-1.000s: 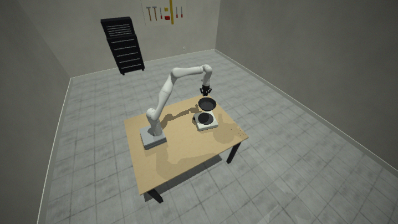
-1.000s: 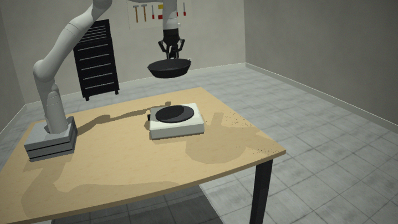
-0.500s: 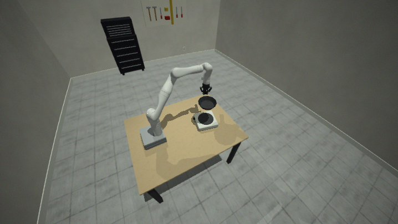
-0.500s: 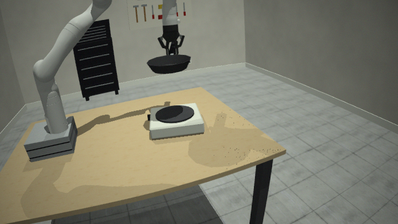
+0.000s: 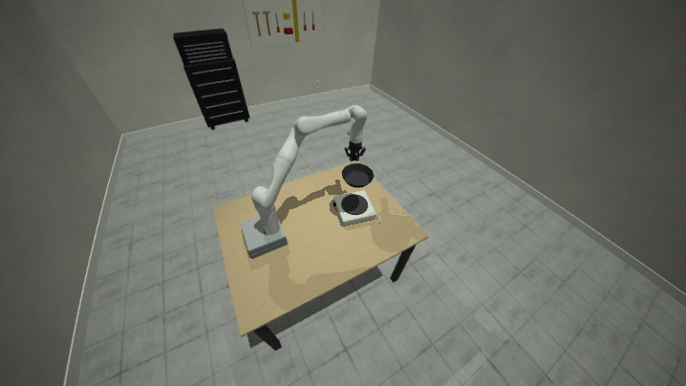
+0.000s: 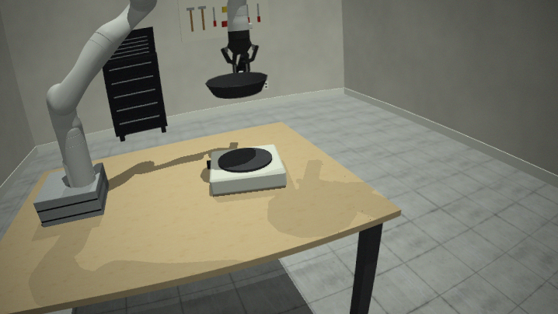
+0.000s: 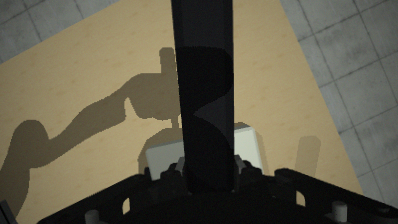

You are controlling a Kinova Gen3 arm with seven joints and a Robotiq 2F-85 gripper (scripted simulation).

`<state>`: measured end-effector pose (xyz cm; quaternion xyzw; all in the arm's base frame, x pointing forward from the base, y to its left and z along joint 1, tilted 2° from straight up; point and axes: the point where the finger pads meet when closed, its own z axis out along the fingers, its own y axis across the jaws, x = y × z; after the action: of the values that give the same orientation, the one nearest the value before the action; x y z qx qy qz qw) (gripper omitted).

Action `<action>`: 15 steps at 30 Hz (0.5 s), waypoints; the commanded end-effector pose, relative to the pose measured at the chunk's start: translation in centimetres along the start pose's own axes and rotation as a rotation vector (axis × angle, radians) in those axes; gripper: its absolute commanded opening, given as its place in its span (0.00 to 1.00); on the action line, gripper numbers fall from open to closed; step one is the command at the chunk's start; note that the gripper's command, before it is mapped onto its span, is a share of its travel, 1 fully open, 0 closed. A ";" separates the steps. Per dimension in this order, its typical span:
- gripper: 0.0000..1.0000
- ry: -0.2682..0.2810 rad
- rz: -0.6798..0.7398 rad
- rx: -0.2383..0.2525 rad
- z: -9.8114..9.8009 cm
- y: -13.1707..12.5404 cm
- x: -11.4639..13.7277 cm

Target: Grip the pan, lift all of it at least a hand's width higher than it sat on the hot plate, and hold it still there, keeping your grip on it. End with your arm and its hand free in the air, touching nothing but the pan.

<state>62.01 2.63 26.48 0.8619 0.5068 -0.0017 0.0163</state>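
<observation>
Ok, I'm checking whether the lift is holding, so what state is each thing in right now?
Pan: in the air, well above the hot plate, touching neither it nor the table, roughly level.
Gripper: shut on the pan's handle, pointing down.
Hot plate: flat on the table, its dark disc bare.
Table: standing, carrying the hot plate and the arm's base.
Drawer cabinet: drawers all closed.

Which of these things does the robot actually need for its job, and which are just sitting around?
Needed:
- black round pan, held by the fingers
- white hot plate with a dark disc

Sitting around:
- black drawer cabinet
- wall tool board
</observation>
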 end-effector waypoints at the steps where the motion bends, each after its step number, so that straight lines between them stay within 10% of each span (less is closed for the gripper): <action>1: 0.00 0.002 0.000 -0.005 -0.5 0.1 0.0; 15: 0.00 0.002 0.000 -0.005 -1.5 0.1 0.0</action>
<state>62.03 2.64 27.73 0.8619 0.5068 -0.0011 0.0168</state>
